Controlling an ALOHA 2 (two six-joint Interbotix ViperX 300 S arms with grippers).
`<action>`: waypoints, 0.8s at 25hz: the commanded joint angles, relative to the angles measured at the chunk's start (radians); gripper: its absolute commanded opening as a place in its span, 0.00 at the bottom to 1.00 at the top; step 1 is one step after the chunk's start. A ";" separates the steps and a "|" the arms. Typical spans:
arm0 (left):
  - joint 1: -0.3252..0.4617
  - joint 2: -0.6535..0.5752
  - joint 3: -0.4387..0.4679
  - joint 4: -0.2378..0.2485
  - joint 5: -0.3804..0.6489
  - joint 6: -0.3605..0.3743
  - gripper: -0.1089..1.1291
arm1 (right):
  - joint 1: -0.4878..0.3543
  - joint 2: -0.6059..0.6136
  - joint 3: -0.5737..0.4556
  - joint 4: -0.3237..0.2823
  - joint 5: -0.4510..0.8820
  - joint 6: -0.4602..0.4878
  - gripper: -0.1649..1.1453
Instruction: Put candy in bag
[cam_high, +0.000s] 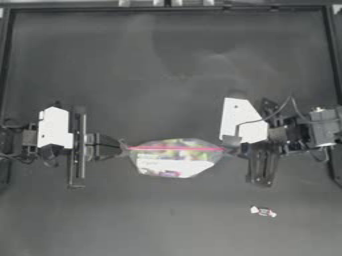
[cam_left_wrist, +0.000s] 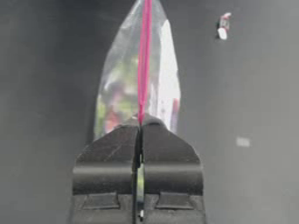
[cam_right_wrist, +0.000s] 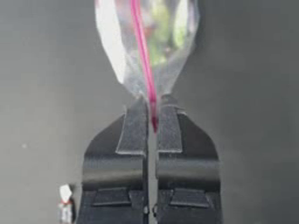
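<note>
With both claws pinched on opposite ends of the pink seal strip, the left gripper (cam_high: 121, 148) and right gripper (cam_high: 230, 148) stretch the bag (cam_high: 175, 159) taut mid-table, likely steadying its mouth. The candy (cam_high: 263, 212) lies loose, nearer and to the right.

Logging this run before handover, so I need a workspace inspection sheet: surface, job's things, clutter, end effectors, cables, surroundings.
Surface: dark table, bare apart from the job's things.
Job's things: bag held stretched between both arms, pink seal strip taut, colourful print on it; candy lies on the table apart from the bag, nearer the right arm.
Clutter: nothing seen.
End effectors: left end effector shut on the bag's left end; right end effector shut on its right end.
Cables: thin cable loops over the right arm.
Surroundings: table rim along the far edge.
</note>
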 joint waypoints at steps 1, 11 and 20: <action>0.003 -0.037 -0.011 0.000 0.002 0.003 0.11 | -0.002 -0.029 -0.025 -0.012 0.020 0.002 0.17; 0.023 -0.061 -0.038 0.003 0.018 0.048 0.11 | -0.002 -0.038 -0.110 -0.083 0.071 -0.011 0.17; 0.063 -0.063 -0.052 0.003 0.041 0.080 0.11 | -0.009 -0.035 -0.112 -0.146 0.060 -0.011 0.17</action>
